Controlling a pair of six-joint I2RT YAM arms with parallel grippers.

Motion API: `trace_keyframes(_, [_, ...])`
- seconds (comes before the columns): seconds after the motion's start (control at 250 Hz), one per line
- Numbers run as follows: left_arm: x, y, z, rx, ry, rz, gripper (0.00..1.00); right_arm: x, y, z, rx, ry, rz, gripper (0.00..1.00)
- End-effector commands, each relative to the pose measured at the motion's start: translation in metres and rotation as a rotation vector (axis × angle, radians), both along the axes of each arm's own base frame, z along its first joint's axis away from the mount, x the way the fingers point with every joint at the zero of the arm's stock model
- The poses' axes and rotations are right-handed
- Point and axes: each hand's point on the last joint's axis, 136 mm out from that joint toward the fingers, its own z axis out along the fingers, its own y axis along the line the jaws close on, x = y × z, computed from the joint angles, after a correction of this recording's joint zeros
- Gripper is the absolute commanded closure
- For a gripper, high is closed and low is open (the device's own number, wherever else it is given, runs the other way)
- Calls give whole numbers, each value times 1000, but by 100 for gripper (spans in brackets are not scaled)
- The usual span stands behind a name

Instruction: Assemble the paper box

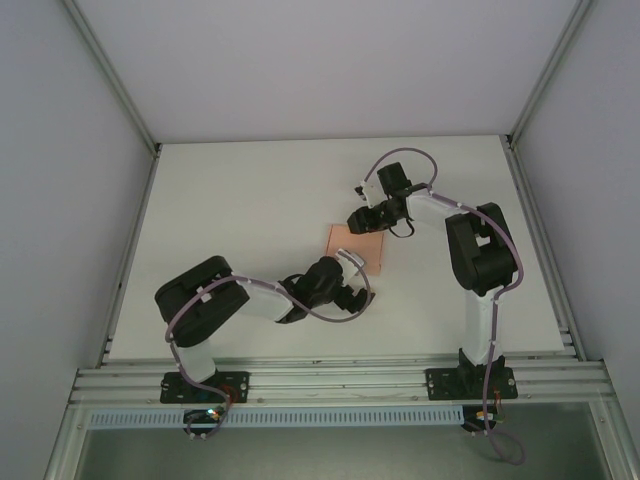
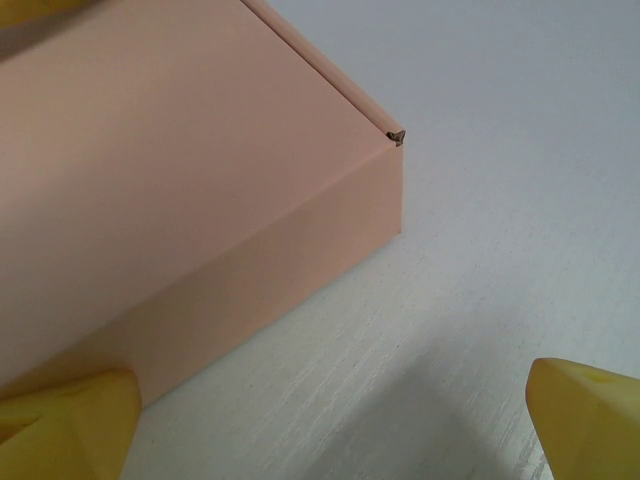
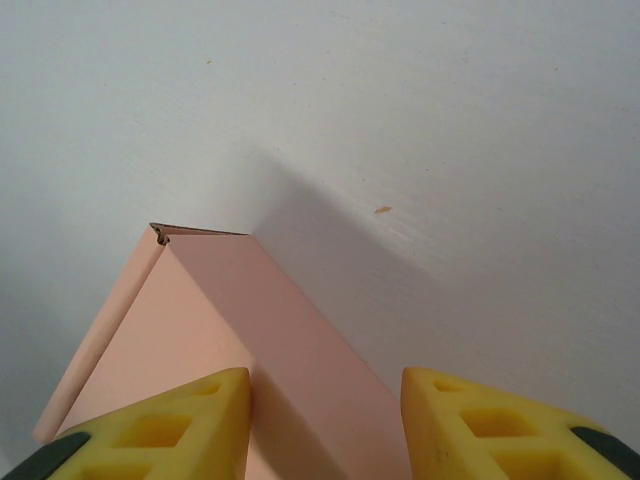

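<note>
**A:** Where is the box?

**B:** The box (image 1: 358, 246) lies flat on the table (image 1: 240, 210), a little right of the middle of the top view. It is a shallow pink shape, folded up, with its top face closed over.

**A:** What does the left wrist view show of it?

**B:** It takes up the upper left of the frame, and one corner points toward the upper right. A small dark notch sits at that corner.

**A:** And the right end effector?

**B:** The right end effector (image 1: 362, 222) is at the box's upper edge in the top view. In its wrist view the jaws stand partly apart across a top edge of the box. One yellow finger (image 3: 160, 430) is over the top face and the other is beyond the side wall. I cannot tell whether they pinch the card.

**A:** The left one?

**B:** The left end effector (image 1: 357, 297) sits just below the box in the top view. Its jaws are spread wide and hold nothing. In its wrist view one fingertip (image 2: 65, 425) at lower left is right against the box's side wall, and the other at lower right is over bare table.
</note>
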Motion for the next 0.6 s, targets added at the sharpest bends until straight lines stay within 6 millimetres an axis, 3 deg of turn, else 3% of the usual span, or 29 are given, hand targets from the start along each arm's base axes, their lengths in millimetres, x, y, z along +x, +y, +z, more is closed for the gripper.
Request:
trace_keyframes(0.0, [1,-13,11,-54,-40,-51,0,-104,3,-58,-88,418,65,59])
trace_keyframes(0.284, [3,8,8,-15,36,92,0,-89,-17,-62,-196,378,-23,63])
trace_keyframes(0.371, [12,17,9,21,62,210,16,-89,-17,-60,-193,373,-29,63])
trace_keyframes(0.595, [35,22,2,63,-15,396,29,-101,-11,-66,-147,421,-21,63])
